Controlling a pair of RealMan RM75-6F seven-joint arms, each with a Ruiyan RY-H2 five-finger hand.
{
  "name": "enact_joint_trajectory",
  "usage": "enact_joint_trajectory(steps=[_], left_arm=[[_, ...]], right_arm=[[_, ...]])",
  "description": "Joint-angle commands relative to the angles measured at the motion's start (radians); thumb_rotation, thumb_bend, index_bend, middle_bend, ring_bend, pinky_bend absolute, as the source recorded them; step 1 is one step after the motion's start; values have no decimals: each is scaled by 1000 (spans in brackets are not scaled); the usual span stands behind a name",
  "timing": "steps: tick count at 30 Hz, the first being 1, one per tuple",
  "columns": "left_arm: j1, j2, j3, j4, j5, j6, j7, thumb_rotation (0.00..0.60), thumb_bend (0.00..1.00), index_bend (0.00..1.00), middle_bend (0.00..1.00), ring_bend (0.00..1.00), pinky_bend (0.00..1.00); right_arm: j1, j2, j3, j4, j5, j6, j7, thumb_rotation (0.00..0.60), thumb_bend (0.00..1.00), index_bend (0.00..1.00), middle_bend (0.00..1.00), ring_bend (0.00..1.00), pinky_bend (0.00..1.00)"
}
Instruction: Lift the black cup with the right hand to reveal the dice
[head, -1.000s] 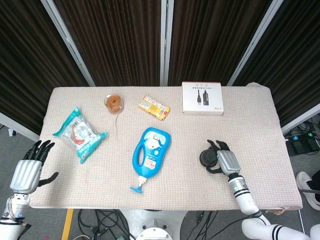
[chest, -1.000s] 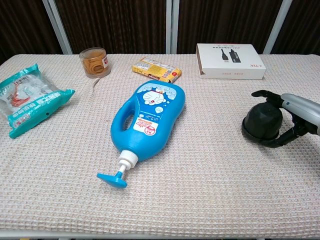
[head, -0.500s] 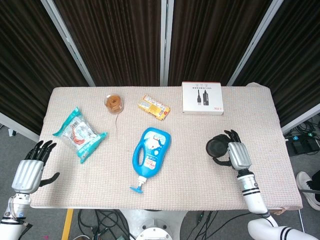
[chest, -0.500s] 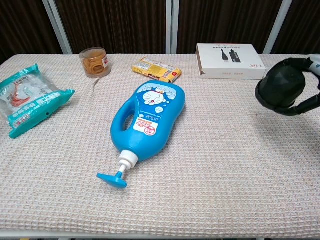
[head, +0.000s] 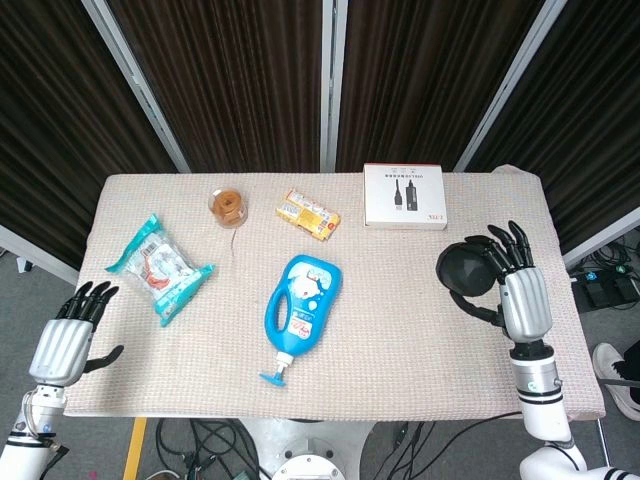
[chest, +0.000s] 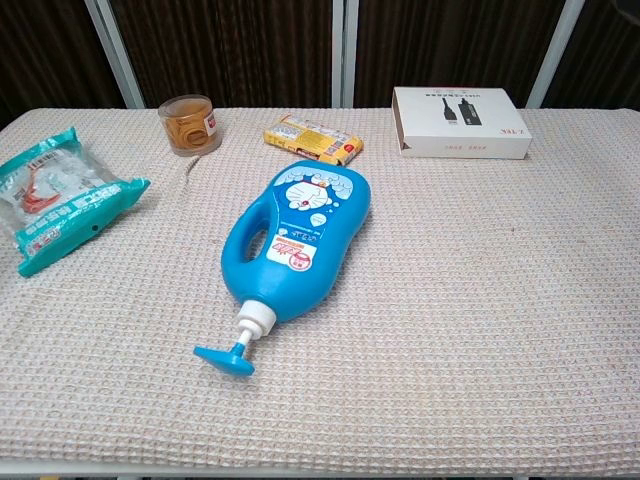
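Note:
The black cup (head: 464, 272) is raised off the table, and my right hand (head: 522, 292) grips it from its right side, fingers wrapped round it, in the head view. The beige woven table cover (head: 400, 350) shows bare where the cup stood, and I see no dice there in either view. The chest view shows neither the cup nor the right hand. My left hand (head: 66, 343) hangs beyond the table's front left corner, fingers apart, holding nothing.
A blue pump bottle (chest: 293, 243) lies flat mid-table. A teal snack bag (chest: 55, 200) lies at the left. At the back are a jar of rubber bands (chest: 188, 123), a yellow snack pack (chest: 312, 139) and a white box (chest: 460, 121).
My right hand has lifted the black cup from the table, up and to the right, out of the chest view. The left hand barely moved.

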Motion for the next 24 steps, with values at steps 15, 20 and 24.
enact_joint_trajectory(steps=[15, 20, 24], left_arm=[[1, -11, 5, 5, 6, 3, 3, 600, 175, 104, 74, 0, 191], [-1, -9, 2, 3, 6, 3, 2, 600, 174, 104, 74, 0, 191], [0, -10, 5, 3, 7, 1, 3, 600, 175, 104, 74, 0, 191]], right_arm=[[-43, 30, 34, -109, -167, 101, 79, 600, 186, 426, 453, 122, 0], [-70, 7, 11, -16, -128, 108, 26, 600, 174, 426, 466, 124, 0], [-39, -15, -16, 93, 75, -118, -55, 600, 183, 426, 469, 122, 0]])
